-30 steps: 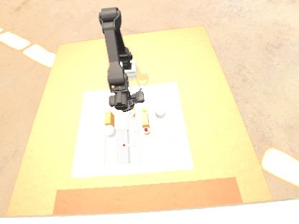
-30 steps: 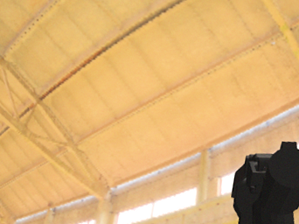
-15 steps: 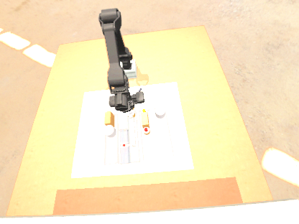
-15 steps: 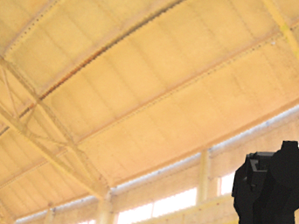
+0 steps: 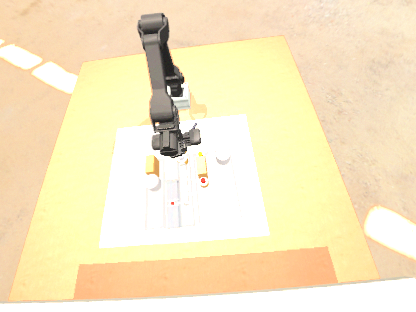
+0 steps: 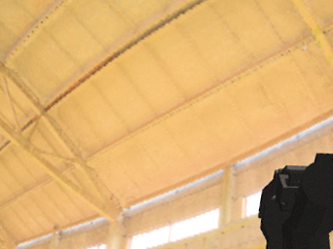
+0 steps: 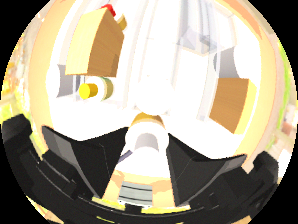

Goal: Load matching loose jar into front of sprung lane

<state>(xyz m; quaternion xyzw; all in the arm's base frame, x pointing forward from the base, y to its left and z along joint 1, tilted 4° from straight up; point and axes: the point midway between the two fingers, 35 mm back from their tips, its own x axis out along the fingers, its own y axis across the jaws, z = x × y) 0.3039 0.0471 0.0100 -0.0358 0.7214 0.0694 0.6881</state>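
My gripper (image 7: 147, 133) is shut on a pale jar (image 7: 146, 137) with an amber band. In the top view, the gripper is over the back part of the white mat (image 5: 250, 200); its fingertips and the held jar are hard to make out there. A pale round shape (image 7: 152, 96) lies just beyond the held jar in the wrist view, washed out. Clear-walled lanes run away from the gripper across the mat, one with a grey floor (image 5: 173, 217) and a small red mark (image 5: 172, 203). Glare hides the pusher plate, the front stop and whether the held jar touches anything.
A wooden block (image 5: 202, 167) (image 7: 95, 47) stands beside a yellow-topped jar (image 7: 95, 89) and a red-topped jar (image 5: 203, 182). Another wooden block (image 5: 152, 166) (image 7: 232, 104) stands on the other side. White round objects stand at the left (image 5: 153, 182) and right (image 5: 223, 157). The exterior view shows mostly roof.
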